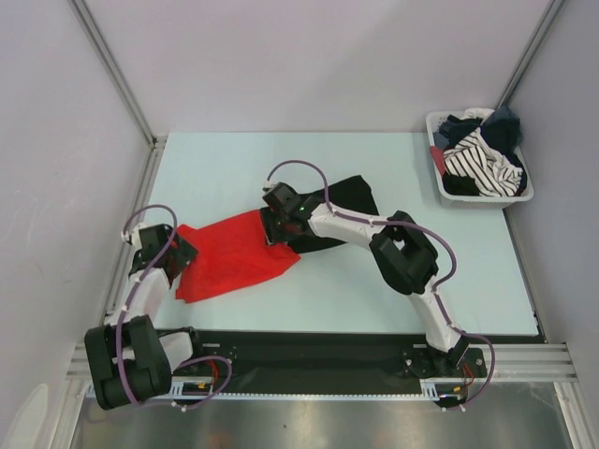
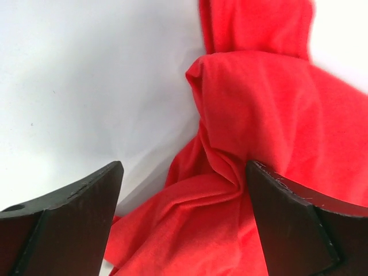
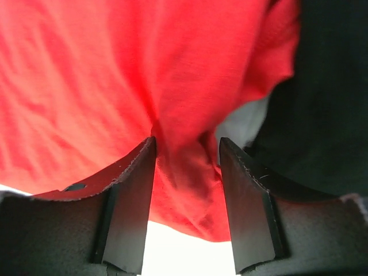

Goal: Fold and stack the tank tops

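Left gripper (image 2: 184,167): jaws wide apart, straddling a bunched left edge of the red top (image 1: 234,257); cloth touches one finger, not clamped. Left arm folded low at the near-left corner.

Red top: lies crumpled on the table (image 1: 328,290), between the two grippers. Judged light, limp and thin; it will sag and drag, so hold it at hems or corners, not mid-panel.

Right gripper (image 3: 187,144): jaws half open around a gathered fold of the top's right edge. Right arm reaches far across, elbow raised.

Black top (image 1: 351,198): flat just behind, touching the red top. Basket (image 1: 487,200) sits far right, well apart.
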